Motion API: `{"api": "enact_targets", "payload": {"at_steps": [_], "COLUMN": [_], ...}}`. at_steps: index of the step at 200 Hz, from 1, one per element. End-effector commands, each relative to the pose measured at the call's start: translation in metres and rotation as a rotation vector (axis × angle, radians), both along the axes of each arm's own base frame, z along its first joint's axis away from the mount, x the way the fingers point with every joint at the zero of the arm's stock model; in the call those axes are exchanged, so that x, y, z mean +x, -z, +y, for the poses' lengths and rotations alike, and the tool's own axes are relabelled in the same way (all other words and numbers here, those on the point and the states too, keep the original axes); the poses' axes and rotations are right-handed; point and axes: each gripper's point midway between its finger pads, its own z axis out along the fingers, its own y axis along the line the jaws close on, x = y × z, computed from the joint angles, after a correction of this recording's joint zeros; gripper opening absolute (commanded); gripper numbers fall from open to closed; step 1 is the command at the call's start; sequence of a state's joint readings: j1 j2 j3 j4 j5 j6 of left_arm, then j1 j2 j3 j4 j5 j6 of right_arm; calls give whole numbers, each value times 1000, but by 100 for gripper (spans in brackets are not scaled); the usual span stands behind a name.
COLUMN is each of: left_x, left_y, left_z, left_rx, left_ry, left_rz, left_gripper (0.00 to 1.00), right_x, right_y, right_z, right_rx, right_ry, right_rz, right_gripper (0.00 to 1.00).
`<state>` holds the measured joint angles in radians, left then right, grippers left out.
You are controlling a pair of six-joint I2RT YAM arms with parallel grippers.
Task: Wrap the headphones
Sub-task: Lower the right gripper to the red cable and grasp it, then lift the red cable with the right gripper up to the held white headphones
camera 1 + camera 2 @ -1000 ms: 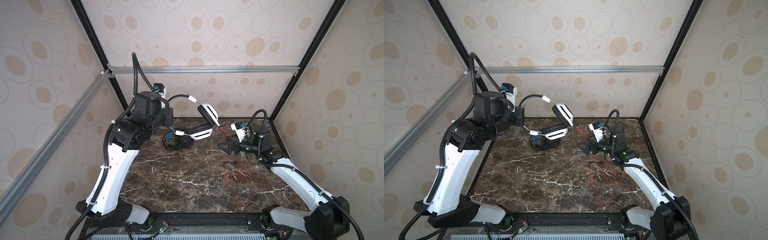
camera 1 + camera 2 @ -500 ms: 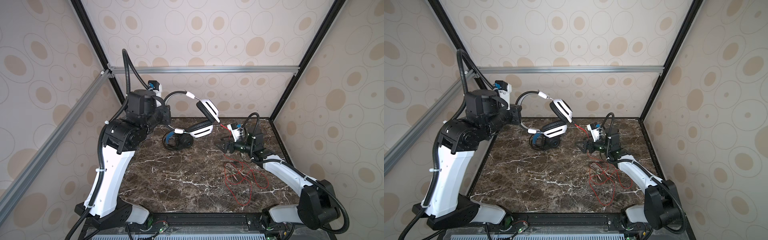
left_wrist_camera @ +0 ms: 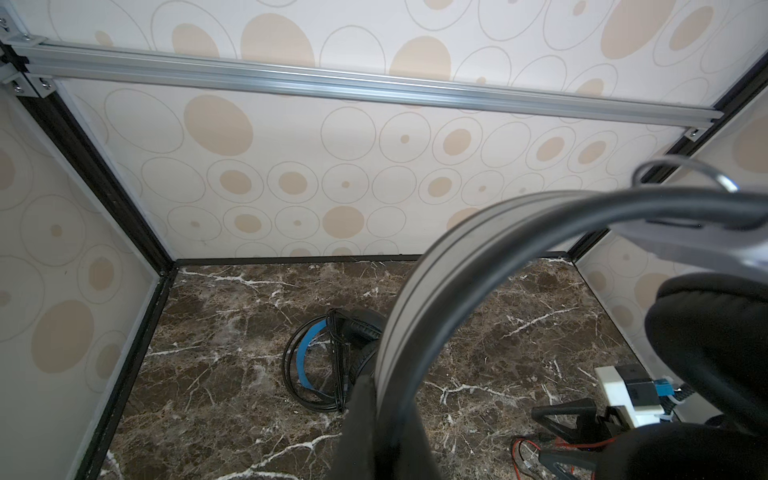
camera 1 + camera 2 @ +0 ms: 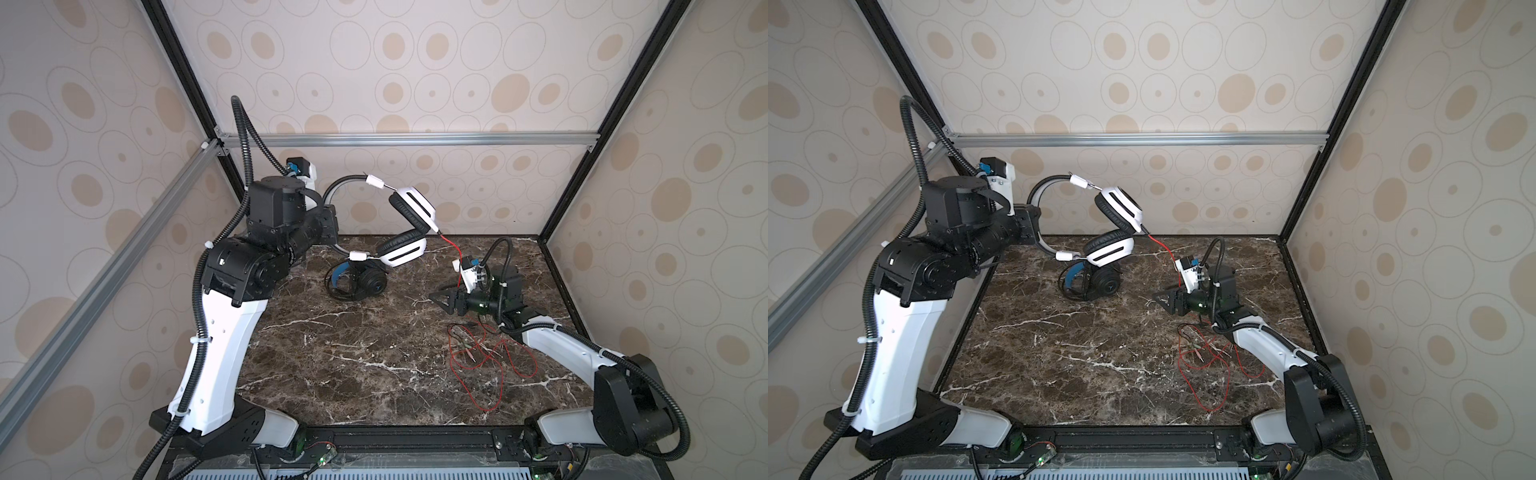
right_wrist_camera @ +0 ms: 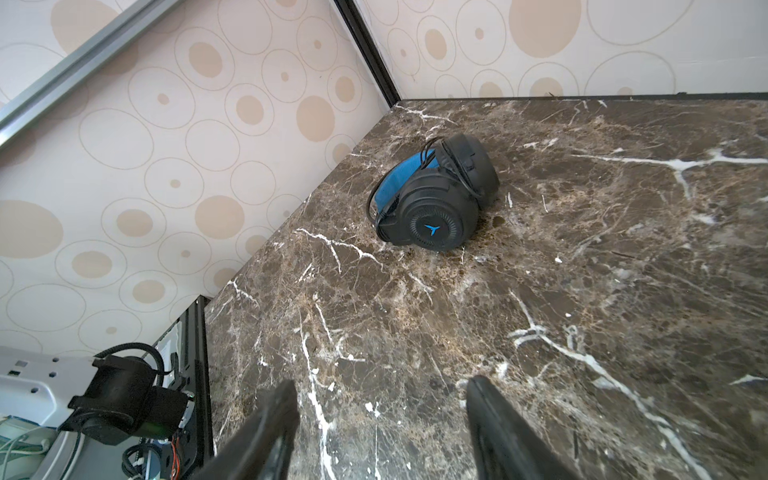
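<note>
The white headphones [image 4: 411, 208] with black pads hang in the air at the back left. My left gripper [image 4: 330, 220] is shut on their headband [image 3: 415, 299], which fills the left wrist view. Their red cord [image 4: 451, 245] drops from the upper ear cup past my right wrist to a loose tangle [image 4: 486, 357] on the table. The black headphones [image 4: 357, 282] with a blue inner band lie on the marble below the white pair, also in the right wrist view [image 5: 432, 208]. My right gripper [image 4: 440, 297] is open and empty, low over the table right of the black headphones [image 4: 1092, 282].
The dark marble table [image 4: 353, 365] is closed in by patterned walls with black frame posts. An aluminium rail [image 4: 407, 139] crosses the back wall above the raised headphones. The red tangle [image 4: 1208, 361] lies beside my right forearm.
My left gripper has lifted the white headphones a little higher and to the left. My right gripper has shifted slightly left and its jaws have narrowed.
</note>
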<state>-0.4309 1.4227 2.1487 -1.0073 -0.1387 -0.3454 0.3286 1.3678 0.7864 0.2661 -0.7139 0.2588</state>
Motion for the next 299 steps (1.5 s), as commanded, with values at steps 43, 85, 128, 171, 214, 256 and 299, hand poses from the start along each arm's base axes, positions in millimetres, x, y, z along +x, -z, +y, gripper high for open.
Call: {"api": "enact_targets", "payload": {"at_steps": [43, 85, 128, 171, 214, 256, 299], "left_x": [5, 10, 21, 30, 41, 53, 57], "left_y": [-12, -2, 11, 33, 49, 66, 95], "left_z": [21, 32, 32, 31, 41, 38, 36], "left_rx": [-125, -167, -190, -169, -113, -109, -54], "left_ry": [-67, -96, -101, -106, -165, -176, -183], "left_rz": [-48, -36, -25, 3, 21, 36, 73], "left_gripper": [0, 0, 0, 0, 0, 0, 0], "right_x": [-21, -29, -39, -54, -74, -94, -92], "right_y": [-8, -2, 0, -14, -30, -49, -86], "right_z": [-13, -20, -29, -40, -41, -16, 5], "right_rx": [-48, -82, -145, -232, -457, -634, -724], "right_ry": [8, 24, 40, 50, 2, -102, -136], "right_rz": [-24, -6, -4, -47, -58, -125, -193], "right_gripper": [35, 14, 0, 0, 0, 0, 0]}}
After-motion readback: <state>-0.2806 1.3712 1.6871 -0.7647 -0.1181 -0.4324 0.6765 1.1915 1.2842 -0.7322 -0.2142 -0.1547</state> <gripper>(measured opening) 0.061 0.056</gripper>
